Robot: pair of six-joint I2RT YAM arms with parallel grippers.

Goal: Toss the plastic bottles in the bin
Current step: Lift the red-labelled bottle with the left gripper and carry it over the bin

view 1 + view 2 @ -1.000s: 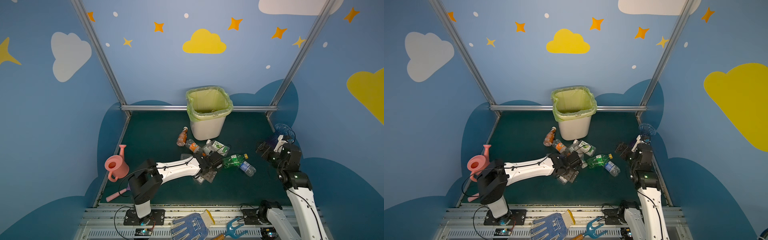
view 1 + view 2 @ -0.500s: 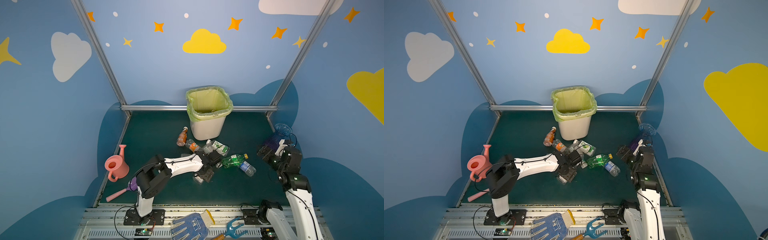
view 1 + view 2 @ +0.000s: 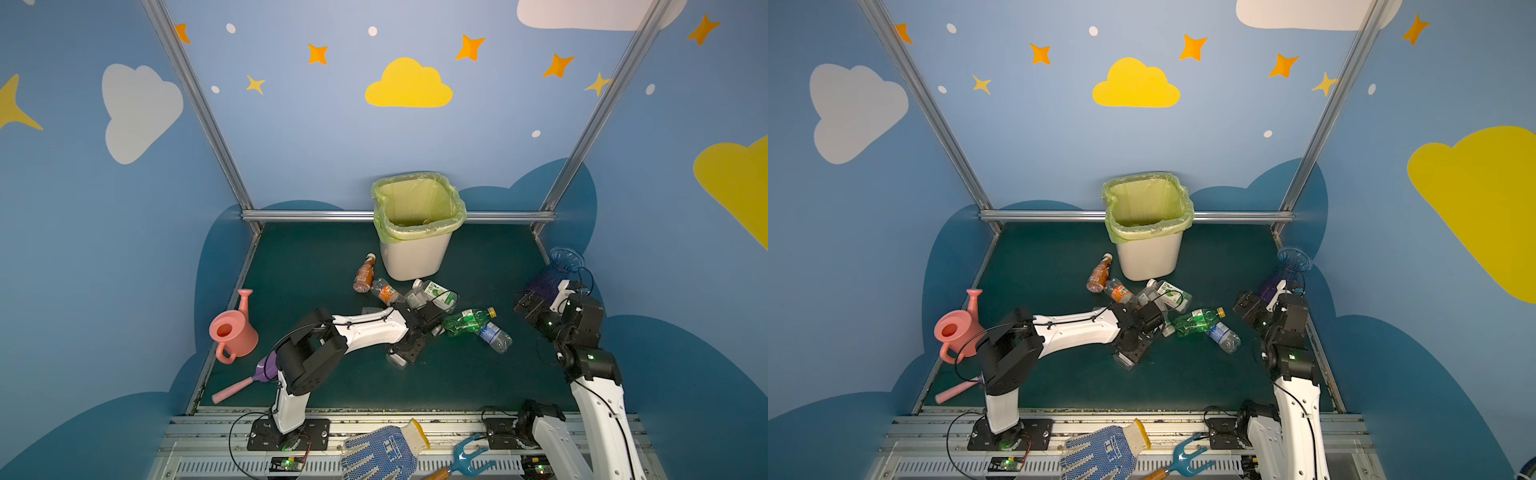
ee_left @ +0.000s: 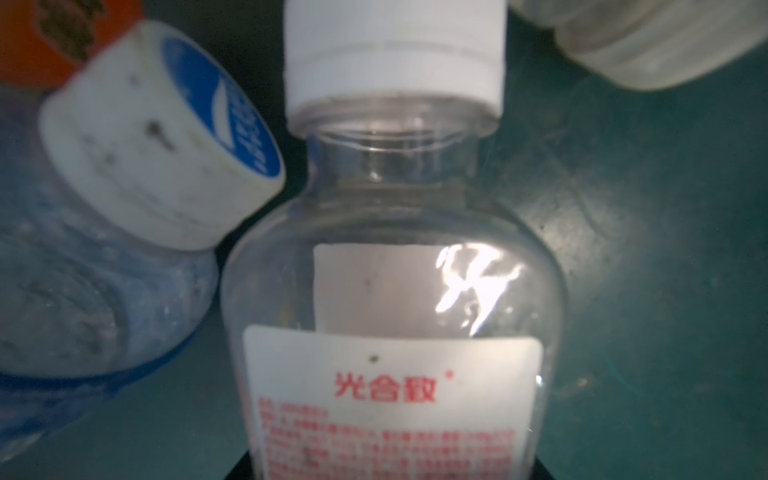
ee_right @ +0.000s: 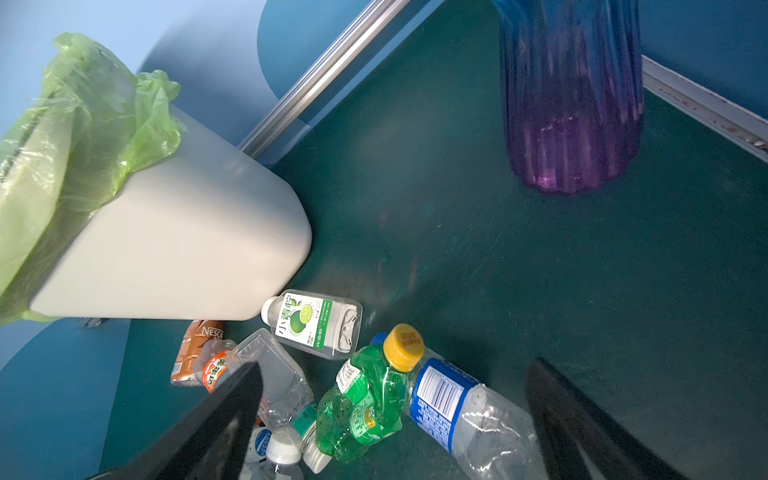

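Note:
My left gripper [image 3: 409, 349] is low over the mat, shut on a clear white-capped bottle [image 4: 390, 299] with a red-lettered label. That bottle's end sticks out below the gripper [image 3: 395, 360]. Beside it lies a blue-labelled bottle [image 4: 104, 270]. Further plastic bottles lie in front of the bin [image 3: 415, 257]: a brown one [image 3: 363, 274], an orange-labelled one [image 3: 386, 292], a lime-labelled one [image 5: 316, 324], a crushed green one [image 5: 365, 399] and a clear blue-labelled one [image 5: 469, 411]. My right gripper [image 5: 395, 399] hangs open above the mat at the right, apart from them.
A blue-purple vase [image 3: 557, 270] stands just behind my right gripper. A pink watering can [image 3: 230, 332] and a pink-handled purple tool [image 3: 249, 380] lie at the left edge. A dotted glove [image 3: 382, 451] and a blue hand rake [image 3: 465, 459] rest on the front rail.
My left arm's elbow swung right and its jaws narrowed round the clear bottle. My right gripper sank slightly and stayed open.

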